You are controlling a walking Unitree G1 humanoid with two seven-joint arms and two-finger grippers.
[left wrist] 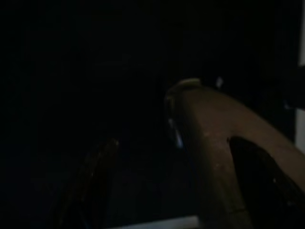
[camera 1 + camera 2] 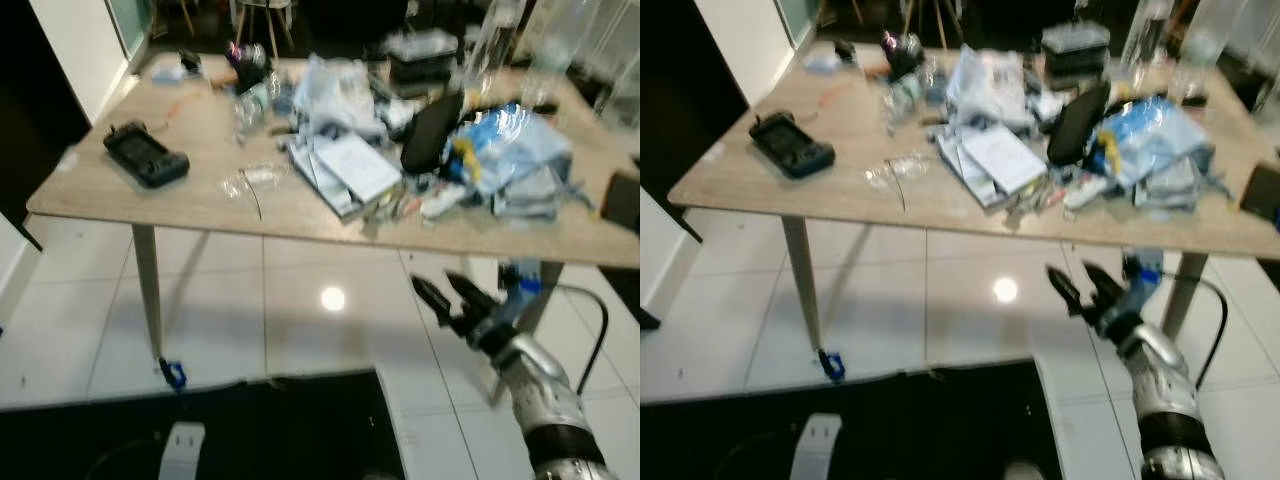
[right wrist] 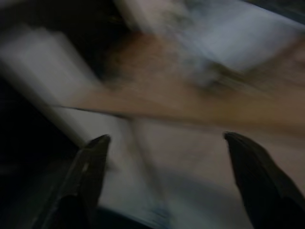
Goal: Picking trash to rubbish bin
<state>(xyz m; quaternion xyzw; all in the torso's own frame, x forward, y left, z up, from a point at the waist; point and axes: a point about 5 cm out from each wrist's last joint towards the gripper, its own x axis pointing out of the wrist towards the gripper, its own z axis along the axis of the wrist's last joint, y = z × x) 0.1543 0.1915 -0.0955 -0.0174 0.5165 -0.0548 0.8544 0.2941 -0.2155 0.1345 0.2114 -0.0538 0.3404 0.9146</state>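
Left eye view: the table point(image 2: 180, 205) carried heaped clutter; a clear plastic wrapper point(image 2: 252, 181) lay near its front edge, beside a stack of papers point(image 2: 345, 170). Right gripper point(image 2: 447, 297) was held just in front of the table edge, fingers parted, empty.

Right eye view: same layout.

Left wrist view: dark; left gripper state indeterminable.

Right wrist view: blurred; fingers point(image 3: 90, 167) spread apart.

Judgement: nothing collected yet.

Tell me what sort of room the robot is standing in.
Probably a home dining or living area: a cluttered wooden table on glossy white floor tiles, with chair legs behind it. The right tool is held open just in front of the table edge.
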